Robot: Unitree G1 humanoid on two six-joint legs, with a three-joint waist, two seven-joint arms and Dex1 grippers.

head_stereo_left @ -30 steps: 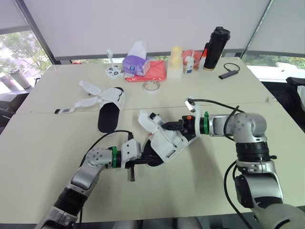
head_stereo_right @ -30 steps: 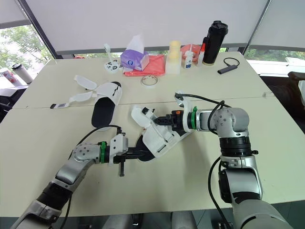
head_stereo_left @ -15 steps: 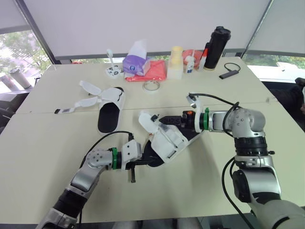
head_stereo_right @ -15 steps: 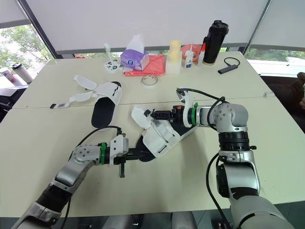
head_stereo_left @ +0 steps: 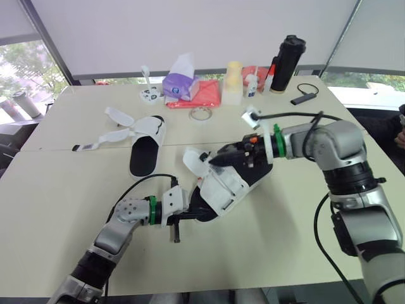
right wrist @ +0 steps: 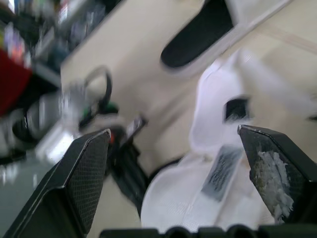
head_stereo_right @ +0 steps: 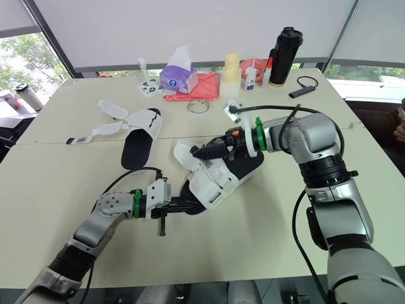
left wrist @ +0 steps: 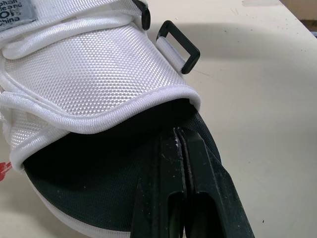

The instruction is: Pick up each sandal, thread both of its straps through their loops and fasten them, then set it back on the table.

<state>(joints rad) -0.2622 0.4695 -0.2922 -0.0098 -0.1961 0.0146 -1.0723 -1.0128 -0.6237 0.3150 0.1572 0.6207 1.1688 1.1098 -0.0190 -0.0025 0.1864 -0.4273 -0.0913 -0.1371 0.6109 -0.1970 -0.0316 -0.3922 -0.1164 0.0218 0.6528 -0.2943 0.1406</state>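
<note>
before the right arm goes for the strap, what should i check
1. Left fingers shut on the held sandal: ok.
2. Right fingers open: ok.
3. Right fingers around the loose strap: cannot tell.
4. Black loop threaded: not ok, it is empty.
5. Second sandal fastened: not ok, its straps lie splayed.
</note>
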